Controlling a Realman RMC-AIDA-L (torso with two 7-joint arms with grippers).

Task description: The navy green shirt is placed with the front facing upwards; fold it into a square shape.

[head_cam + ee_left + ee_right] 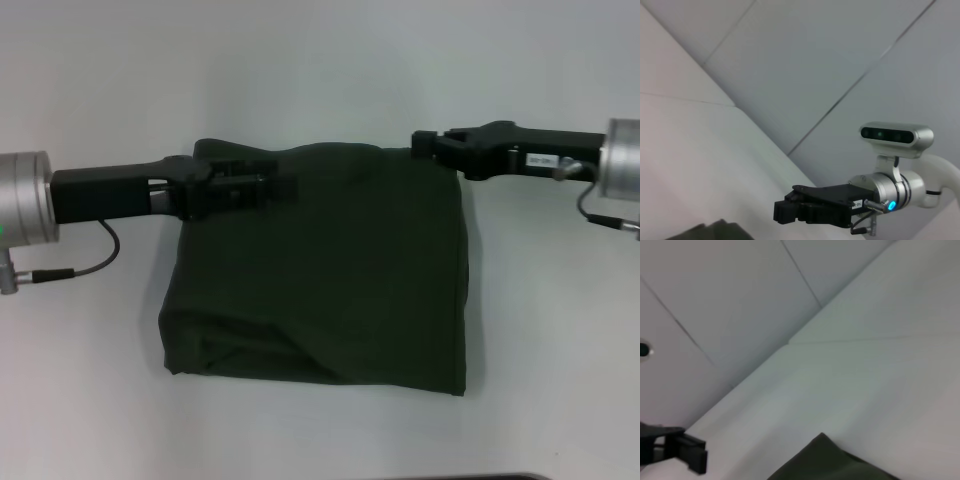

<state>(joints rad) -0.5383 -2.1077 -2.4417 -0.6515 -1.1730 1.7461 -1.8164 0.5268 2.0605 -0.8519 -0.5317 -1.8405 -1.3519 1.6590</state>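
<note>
The navy green shirt [330, 280] lies folded into a rough square on the white table, plain green side up, with no lettering showing. My left gripper [268, 188] reaches in over the shirt's far left corner, well above the cloth. At the far right corner my right gripper [424, 144] is in the air above the edge. The left wrist view shows the right gripper [785, 211] from the side and a bit of the shirt [705, 231]. A shirt corner [840, 465] and the left gripper [687, 454] appear in the right wrist view.
The white table [320, 70] spreads all round the shirt. A dark edge [510, 476] runs along the near side of the table. Grey cables hang from both wrists.
</note>
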